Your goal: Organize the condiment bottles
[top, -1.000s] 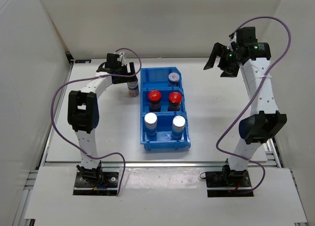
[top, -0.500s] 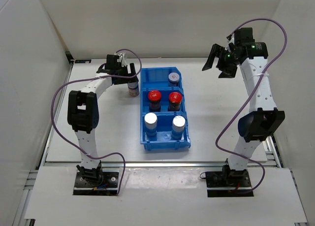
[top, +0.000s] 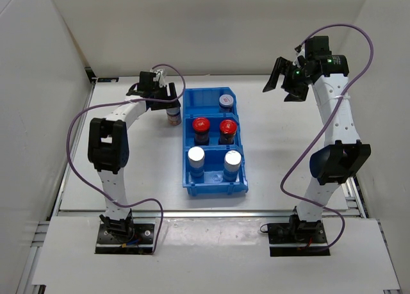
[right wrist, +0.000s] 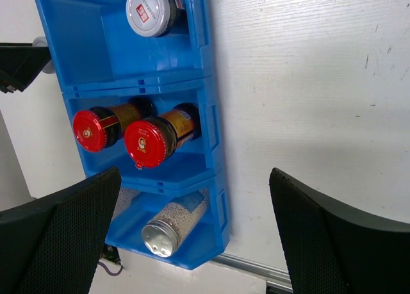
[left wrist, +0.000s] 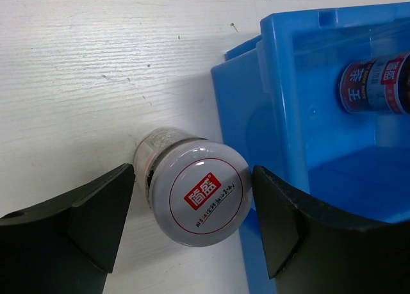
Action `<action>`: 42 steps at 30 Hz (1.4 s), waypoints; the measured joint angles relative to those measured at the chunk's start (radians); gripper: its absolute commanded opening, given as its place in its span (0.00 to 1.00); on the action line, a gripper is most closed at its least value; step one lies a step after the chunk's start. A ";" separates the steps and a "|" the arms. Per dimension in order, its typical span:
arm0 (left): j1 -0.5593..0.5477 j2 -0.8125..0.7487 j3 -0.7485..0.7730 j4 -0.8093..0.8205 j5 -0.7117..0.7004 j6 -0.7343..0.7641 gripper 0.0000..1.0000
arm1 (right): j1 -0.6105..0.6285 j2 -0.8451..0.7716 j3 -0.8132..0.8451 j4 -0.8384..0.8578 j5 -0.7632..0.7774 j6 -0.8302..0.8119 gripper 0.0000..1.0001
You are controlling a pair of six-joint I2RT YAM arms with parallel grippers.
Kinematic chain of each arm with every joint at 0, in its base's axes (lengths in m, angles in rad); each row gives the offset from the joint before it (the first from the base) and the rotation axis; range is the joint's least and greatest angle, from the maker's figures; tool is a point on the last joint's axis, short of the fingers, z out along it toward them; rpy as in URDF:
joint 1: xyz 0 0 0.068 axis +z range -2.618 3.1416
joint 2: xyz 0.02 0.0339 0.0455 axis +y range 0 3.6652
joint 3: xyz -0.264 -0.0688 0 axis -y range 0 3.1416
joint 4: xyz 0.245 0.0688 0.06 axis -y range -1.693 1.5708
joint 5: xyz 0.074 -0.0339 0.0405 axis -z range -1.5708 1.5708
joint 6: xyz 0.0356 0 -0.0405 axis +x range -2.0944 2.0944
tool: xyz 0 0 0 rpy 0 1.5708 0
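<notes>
**White table with a blue bin and one bottle outside it**

White table (top: 288, 166) fills the overhead view, with the blue bin (top: 204, 97) at centre. The bin's upper compartment holds a grey-lidded bottle (top: 226, 101). The middle compartment holds two red-capped bottles (top: 201, 124). The lower one holds two silver-topped bottles (top: 196, 155), one half hidden by a finger in the right wrist view. The right gripper (top: 282, 82) hangs wide apart at upper right. The left gripper (left wrist: 192, 179) straddles a second grey-lidded bottle (left wrist: 204, 195) just left of the bin. Whether its fingers touch the bottle is unclear.

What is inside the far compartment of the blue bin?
One grey-lidded bottle stands at the right of that bin compartment; the left part shows bare floor. The lid hides what the bottle holds.
</notes>
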 measured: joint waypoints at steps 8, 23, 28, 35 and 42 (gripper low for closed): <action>0.007 -0.035 -0.037 -0.010 -0.039 0.018 0.90 | 0.000 0.000 -0.030 -0.002 -0.019 -0.007 1.00; 0.015 -0.046 -0.040 -0.033 -0.053 0.036 0.98 | 0.000 0.000 -0.054 -0.002 -0.031 -0.026 1.00; 0.016 -0.046 -0.035 -0.043 -0.054 0.048 0.99 | 0.000 0.000 -0.074 -0.004 -0.037 -0.026 1.00; 0.014 -0.046 -0.034 -0.048 -0.052 0.069 0.99 | -0.002 0.000 -0.075 -0.003 -0.050 -0.026 1.00; 0.002 -0.045 -0.008 -0.064 -0.051 0.084 0.99 | -0.004 0.000 -0.075 -0.003 -0.058 -0.026 1.00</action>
